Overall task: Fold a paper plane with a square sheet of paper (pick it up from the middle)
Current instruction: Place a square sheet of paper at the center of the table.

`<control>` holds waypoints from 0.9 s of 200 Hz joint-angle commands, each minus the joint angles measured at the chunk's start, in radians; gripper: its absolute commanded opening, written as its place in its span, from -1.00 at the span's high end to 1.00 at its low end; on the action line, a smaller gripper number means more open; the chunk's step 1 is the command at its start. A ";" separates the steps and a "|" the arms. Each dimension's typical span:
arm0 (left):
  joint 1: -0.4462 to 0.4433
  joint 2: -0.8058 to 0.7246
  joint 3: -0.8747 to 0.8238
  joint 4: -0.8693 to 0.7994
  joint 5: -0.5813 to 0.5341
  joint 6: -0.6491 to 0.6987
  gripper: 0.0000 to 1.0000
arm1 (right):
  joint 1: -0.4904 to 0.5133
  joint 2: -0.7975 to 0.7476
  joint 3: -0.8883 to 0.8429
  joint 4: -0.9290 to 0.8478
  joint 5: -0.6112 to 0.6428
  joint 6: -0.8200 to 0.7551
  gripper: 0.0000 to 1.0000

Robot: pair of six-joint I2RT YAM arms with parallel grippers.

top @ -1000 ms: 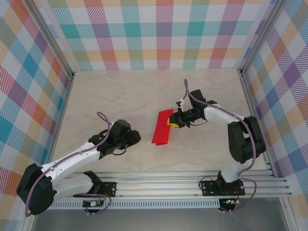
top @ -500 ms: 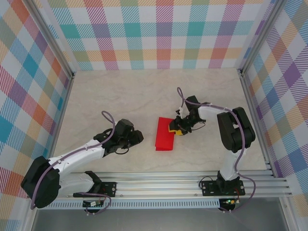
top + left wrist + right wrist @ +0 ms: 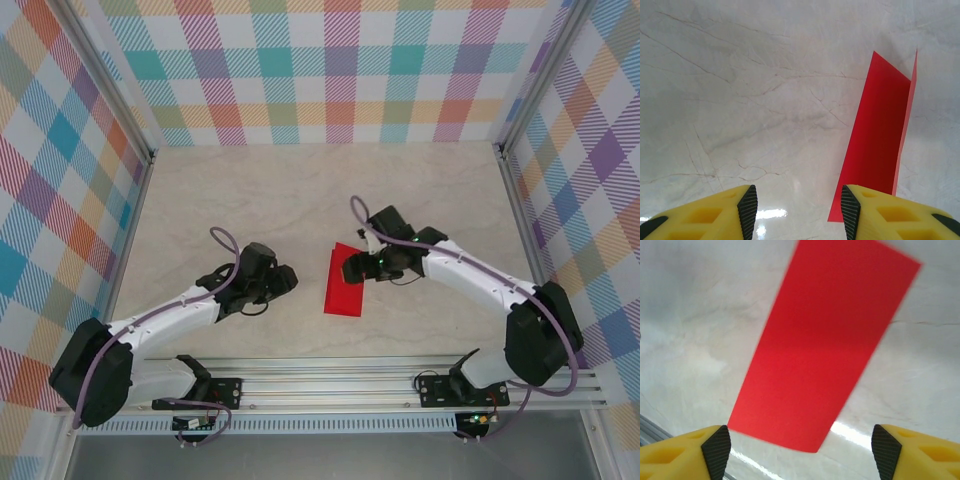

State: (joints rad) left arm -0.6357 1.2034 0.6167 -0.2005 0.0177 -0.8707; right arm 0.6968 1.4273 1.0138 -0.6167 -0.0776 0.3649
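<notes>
The red sheet of paper [image 3: 343, 283] stands partly open on the table, folded into a narrow rectangle. My right gripper [image 3: 354, 267] hovers over its right edge with the jaws wide open and nothing between them. In the right wrist view the paper [image 3: 825, 345] spreads out ahead of the right gripper [image 3: 800, 450]. My left gripper [image 3: 287, 279] rests just left of the sheet, jaws apart and empty. In the left wrist view the paper [image 3: 880, 145] lies ahead and to the right of the left gripper [image 3: 797, 210], with one layer's edge raised.
Checked walls [image 3: 330, 70] close in the marble table [image 3: 250, 190] on three sides. An aluminium rail [image 3: 330, 385] with both arm bases runs along the near edge. Bare tabletop lies behind and to the left of the paper.
My right gripper has opened and let go of the paper's right edge. The sheet has shifted slightly. The right arm has swung its elbow out right. The left gripper barely moved.
</notes>
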 commanded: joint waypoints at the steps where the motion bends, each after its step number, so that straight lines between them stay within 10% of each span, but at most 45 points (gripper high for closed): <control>1: 0.026 0.005 -0.017 0.030 0.018 0.012 -0.01 | 0.131 0.027 -0.012 -0.055 0.210 0.051 -0.63; 77: 0.064 -0.046 -0.052 0.019 0.009 -0.009 -0.01 | 0.378 0.247 0.107 -0.108 0.465 0.108 -0.84; 180: 0.077 -0.072 -0.066 0.009 0.015 -0.022 -0.02 | 0.408 0.283 0.148 -0.121 0.483 0.121 0.05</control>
State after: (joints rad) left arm -0.5705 1.1393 0.5613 -0.1814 0.0288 -0.8791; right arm 1.0939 1.7088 1.1290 -0.7071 0.3866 0.4782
